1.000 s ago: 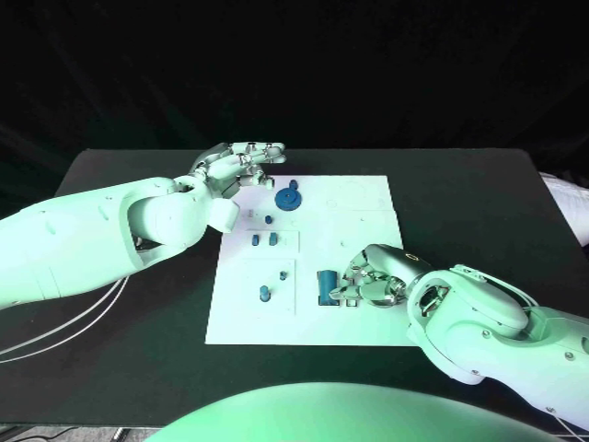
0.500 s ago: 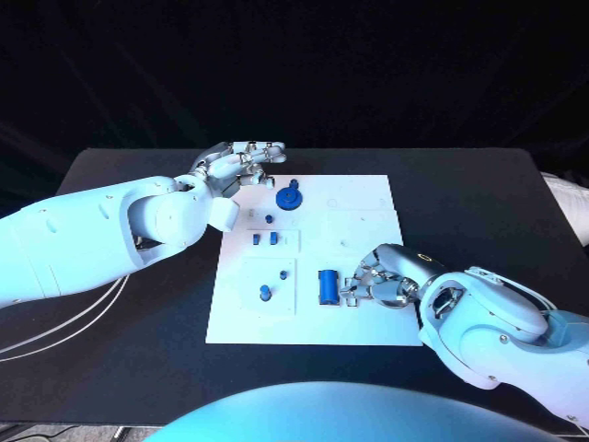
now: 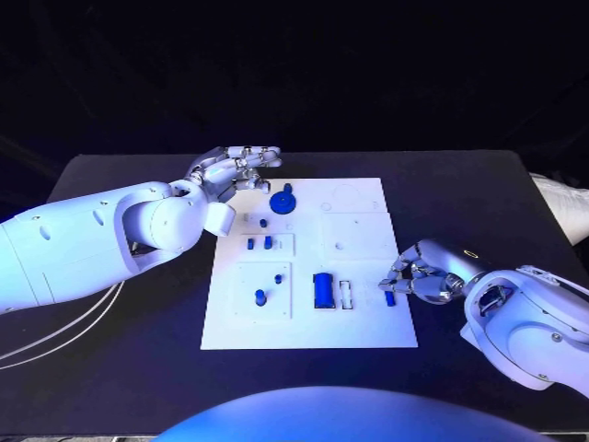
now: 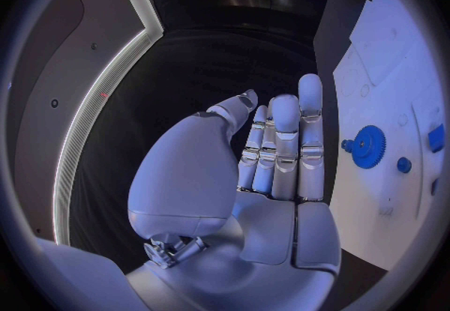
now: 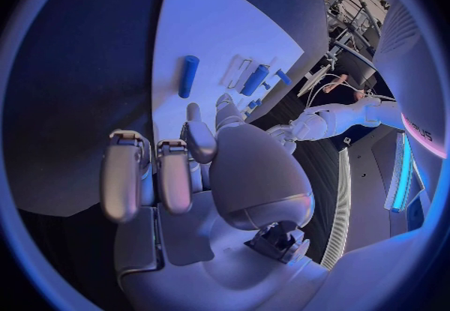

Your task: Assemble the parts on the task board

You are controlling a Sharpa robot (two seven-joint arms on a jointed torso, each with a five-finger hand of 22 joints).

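On the black tabletop (image 3: 507, 184) I see the board (image 3: 361, 327); my right hand (image 3: 418, 281) sits at its right edge, fingers curled, a small blue part (image 3: 389, 298) just beside them, held or not I cannot tell; my left hand (image 3: 235, 167) hovers empty at the far-left corner, fingers loosely apart, near the blue gear (image 3: 285, 200); a blue cylinder (image 3: 322, 289) lies mid-board.

The task board (image 3: 361, 327) lies mid-table (image 3: 507, 184). At its far left sits the gear (image 3: 285, 201). Nearer, the block (image 3: 322, 289) lies centre-front, with a small peg (image 3: 389, 297) off to its right by the board's right edge. Two small pieces (image 3: 260, 243) sit between gear and block, further left.
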